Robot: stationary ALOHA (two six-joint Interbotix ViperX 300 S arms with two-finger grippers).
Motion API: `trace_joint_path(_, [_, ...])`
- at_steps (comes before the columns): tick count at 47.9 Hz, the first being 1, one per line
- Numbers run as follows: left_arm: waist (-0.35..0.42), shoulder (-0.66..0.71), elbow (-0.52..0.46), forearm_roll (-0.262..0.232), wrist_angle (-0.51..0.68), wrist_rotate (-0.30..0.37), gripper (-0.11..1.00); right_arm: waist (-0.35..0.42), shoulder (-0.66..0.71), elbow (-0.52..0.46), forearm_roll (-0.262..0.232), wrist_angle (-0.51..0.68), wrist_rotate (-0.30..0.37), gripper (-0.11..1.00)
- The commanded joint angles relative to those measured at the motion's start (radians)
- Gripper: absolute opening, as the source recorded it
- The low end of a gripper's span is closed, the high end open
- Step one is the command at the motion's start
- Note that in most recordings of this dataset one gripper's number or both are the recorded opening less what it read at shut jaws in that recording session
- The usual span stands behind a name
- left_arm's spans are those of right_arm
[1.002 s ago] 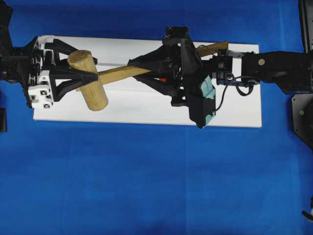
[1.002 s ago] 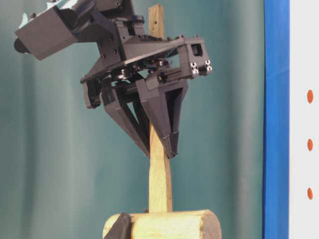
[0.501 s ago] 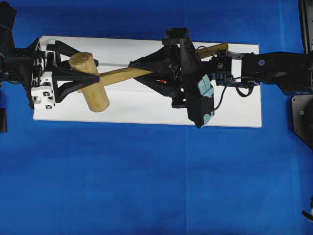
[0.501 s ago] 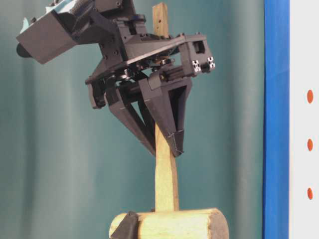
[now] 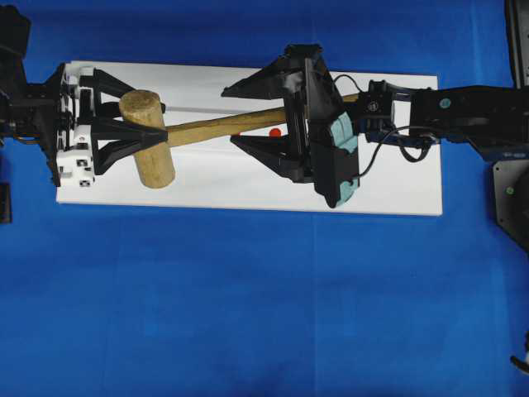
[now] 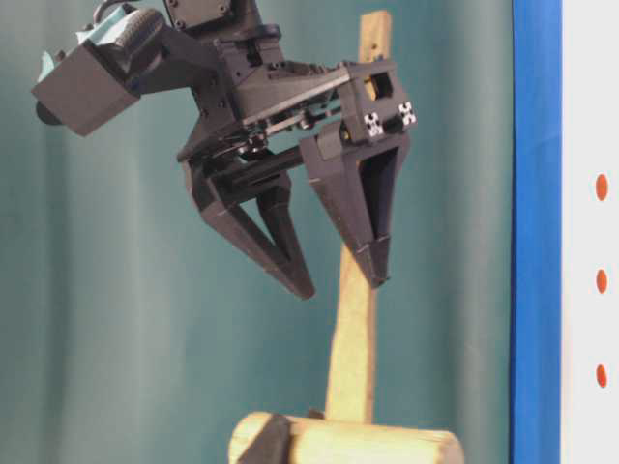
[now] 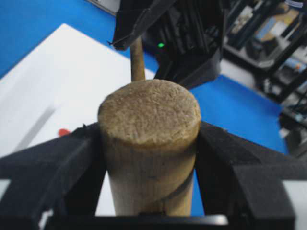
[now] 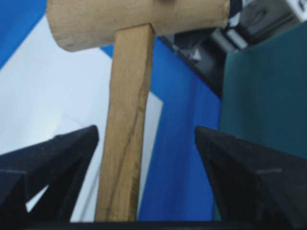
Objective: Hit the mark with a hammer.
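**Overhead: hammer across the board**

The hammer (image 5: 190, 131) lies lengthwise over the white board (image 5: 397, 186), head left, clamped by the left gripper (image 5: 153, 132). The right gripper (image 5: 235, 116) stands spread, straddling the handle without touching. A red mark (image 5: 275, 131) sits beside the handle.

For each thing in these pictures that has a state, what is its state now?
hammer: held by its head, handle free.
left claw: shut on the hammer head.
right claw: open, fingers apart on either side of the handle.
red mark: uncovered on the white board, not struck.
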Motion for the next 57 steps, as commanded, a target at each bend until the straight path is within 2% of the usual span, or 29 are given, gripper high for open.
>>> trace_joint_path(1, [0.0,-0.012,-0.017,0.003,0.014,0.06,0.47,0.006,-0.04,-0.023,0.035,0.026,0.018,0.91])
trace_joint_path(12, [-0.009,-0.014,-0.017,0.003,0.055,0.31,0.47,0.011,-0.057,-0.023,0.107,0.123,0.135,0.92])
trace_joint_path(16, [-0.012,-0.014,-0.02,0.003,0.055,0.377,0.47,0.011,-0.057,-0.023,0.12,0.147,0.189,0.92])
trace_joint_path(20, [-0.014,-0.014,-0.02,0.003,0.057,0.416,0.47,0.011,-0.057,-0.021,0.121,0.176,0.244,0.92])
trace_joint_path(27, [-0.021,-0.015,-0.02,0.003,0.058,0.437,0.47,0.011,-0.049,-0.02,0.121,0.193,0.299,0.92])
trace_joint_path(41, [-0.052,-0.035,-0.018,0.003,0.058,0.44,0.47,0.011,0.014,-0.025,0.127,0.19,0.362,0.9])
trace_joint_path(53, [-0.052,-0.04,-0.015,0.003,0.066,0.44,0.47,0.011,0.017,-0.028,0.127,0.181,0.373,0.85])
trace_joint_path(57, [-0.052,-0.04,-0.015,0.003,0.072,0.44,0.47,0.011,0.017,-0.029,0.127,0.178,0.373,0.77])
